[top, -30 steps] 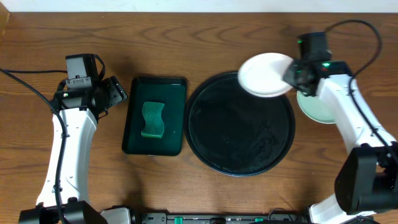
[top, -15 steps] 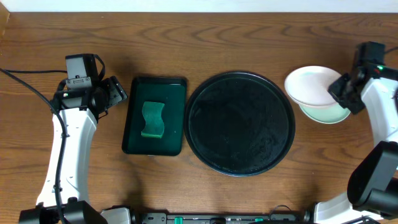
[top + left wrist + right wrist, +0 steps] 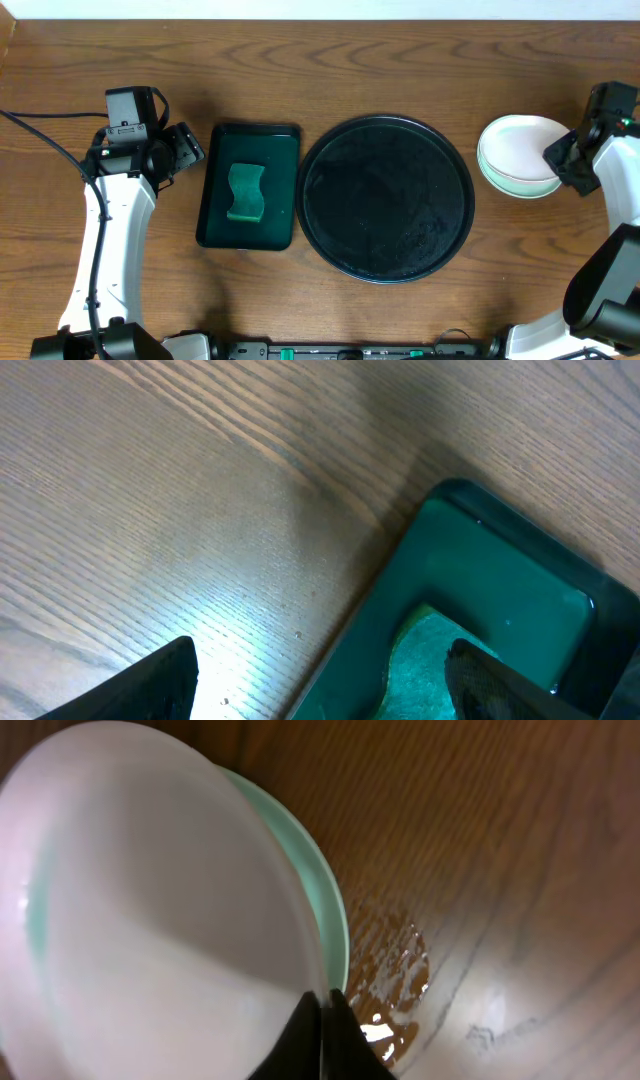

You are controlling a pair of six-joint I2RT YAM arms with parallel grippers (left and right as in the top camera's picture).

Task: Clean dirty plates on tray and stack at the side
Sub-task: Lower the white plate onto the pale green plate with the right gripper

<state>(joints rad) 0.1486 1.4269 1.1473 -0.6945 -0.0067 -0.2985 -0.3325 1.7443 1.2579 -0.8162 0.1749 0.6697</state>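
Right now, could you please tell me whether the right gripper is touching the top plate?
Touching. The right wrist view shows the right gripper pinched shut on the rim of the top plate.

Lab tabletop (image 3: 330,60) with two robot arms (image 3: 108,235)

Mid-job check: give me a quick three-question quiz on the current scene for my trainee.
1. True or false: a plate lies on the black tray.
2. What sits in the green tray?
3. The right end effector is: A open above the black tray; B shut on the top plate at its rim; C out of view.
Key: 1 false; 2 a sponge; 3 B.
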